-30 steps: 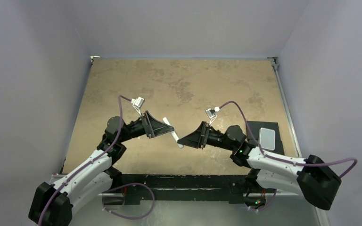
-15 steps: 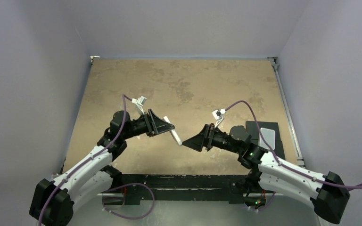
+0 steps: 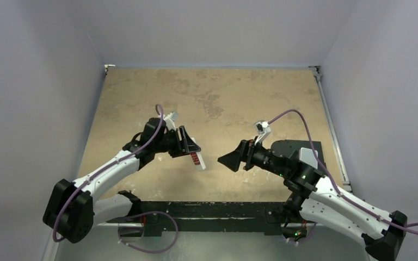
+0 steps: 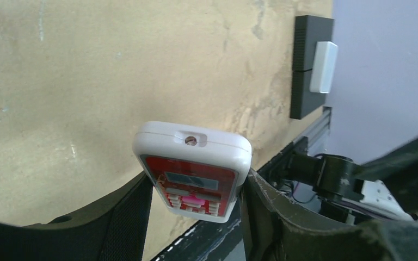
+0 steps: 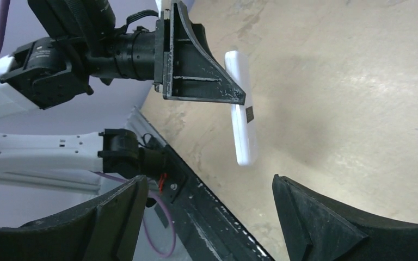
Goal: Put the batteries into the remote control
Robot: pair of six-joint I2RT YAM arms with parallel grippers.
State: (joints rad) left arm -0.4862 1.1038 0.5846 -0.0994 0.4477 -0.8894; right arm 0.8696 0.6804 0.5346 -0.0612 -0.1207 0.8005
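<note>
Left gripper (image 3: 192,151) around remote control (image 4: 191,166), red-side up

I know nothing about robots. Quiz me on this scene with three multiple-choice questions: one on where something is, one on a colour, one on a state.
1. Where is the remote? A on the table; B on the black pad; C between the left fingers.
2. What colour is its front? A red; B blue; C green.
3. The right fingers are: A shut on the grey block; B open and empty; C shut on the remote.

Answers: C, the left fingers clamp its sides; A, the face with the buttons is red; B, the right fingers stand wide apart with nothing between them.
</note>
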